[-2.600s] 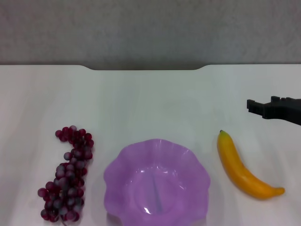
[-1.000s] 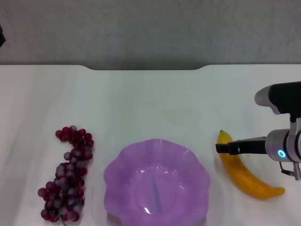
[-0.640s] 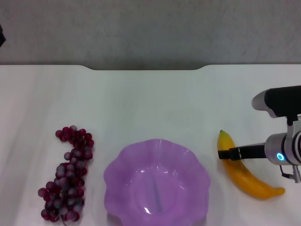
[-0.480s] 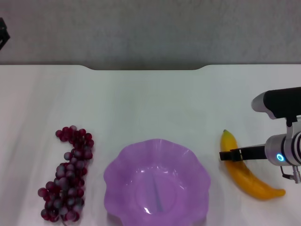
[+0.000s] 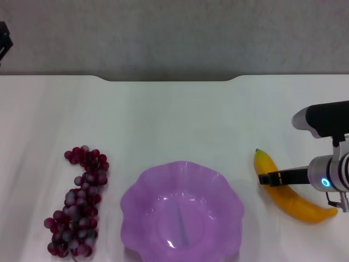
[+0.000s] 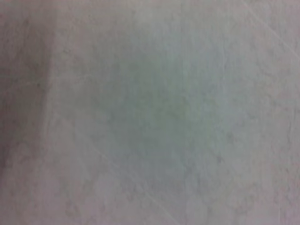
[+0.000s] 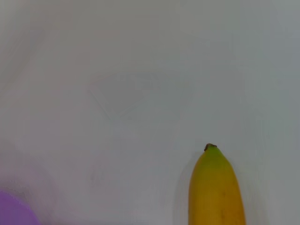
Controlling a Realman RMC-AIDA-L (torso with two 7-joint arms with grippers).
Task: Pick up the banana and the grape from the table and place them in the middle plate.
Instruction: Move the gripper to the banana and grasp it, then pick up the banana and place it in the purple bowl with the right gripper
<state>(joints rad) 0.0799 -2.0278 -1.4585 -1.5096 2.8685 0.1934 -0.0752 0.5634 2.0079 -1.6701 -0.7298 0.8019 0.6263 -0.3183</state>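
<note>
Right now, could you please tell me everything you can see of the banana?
The banana is a single curved fruit, yellow-orange and smooth-skinned, with a small dark-green stem tip pointing toward the far edge. It lies flat on the white table, to the right of the purple plate and apart from it. The right pincer sits at its upper part, near the stem end, with a dark finger across the fruit. The right wrist view shows only the stem end, green fading into yellow.
</note>
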